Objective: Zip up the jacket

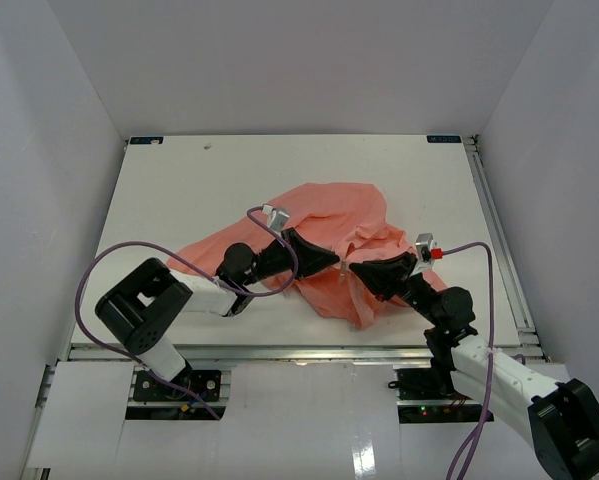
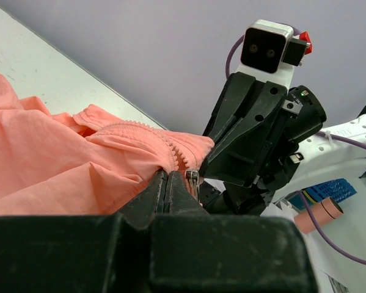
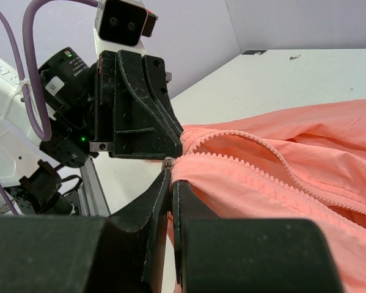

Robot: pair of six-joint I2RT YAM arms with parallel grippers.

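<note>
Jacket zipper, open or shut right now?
Open, at least at the pinched end: the two tooth rows of the zipper run apart across the jacket.

Some characters can be read on an arm up close; the small stickers (image 1: pixel 147 141) at the table's (image 1: pixel 229 190) far corners are too blurred.

You had bright, even overhead light on the table (image 1: pixel 229 180); shadows on it were soft and faint. Glare marked the glossy panel (image 1: pixel 364 455) below the table's near edge. Close up, the left gripper (image 2: pixel 168 180) and right gripper (image 3: pixel 171 177) were blurred, the jacket (image 2: pixel 60 165) sharp.
</note>
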